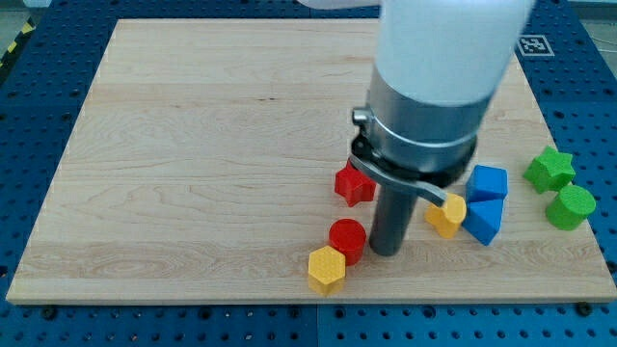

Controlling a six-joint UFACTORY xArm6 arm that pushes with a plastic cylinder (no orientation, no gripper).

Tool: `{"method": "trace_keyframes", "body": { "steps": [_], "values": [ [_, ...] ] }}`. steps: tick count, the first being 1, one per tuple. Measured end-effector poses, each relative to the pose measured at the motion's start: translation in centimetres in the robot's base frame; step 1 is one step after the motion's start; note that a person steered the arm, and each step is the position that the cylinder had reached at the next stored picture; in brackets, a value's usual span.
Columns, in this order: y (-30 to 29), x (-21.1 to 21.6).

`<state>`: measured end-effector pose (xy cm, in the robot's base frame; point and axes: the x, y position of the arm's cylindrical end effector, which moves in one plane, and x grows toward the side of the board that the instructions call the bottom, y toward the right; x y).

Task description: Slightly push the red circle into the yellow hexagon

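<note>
The red circle lies near the board's bottom edge, touching the yellow hexagon just below and to its left. My tip is at the end of the dark rod, right beside the red circle on its right side, close to or touching it. The arm's large grey and white body hangs over the area above.
A red star sits above the red circle. At the right are a yellow block, a blue cube and a blue block. A green star and a green cylinder lie at the board's right edge.
</note>
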<state>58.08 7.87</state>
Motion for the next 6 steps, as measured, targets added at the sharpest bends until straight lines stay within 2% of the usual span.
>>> {"method": "trace_keyframes", "body": {
  "steps": [2,3,4,6],
  "values": [
    [3.3,1.6],
    [2.3,1.6],
    [-0.2,1.0],
    [-3.2,-3.6]
  ]
}}
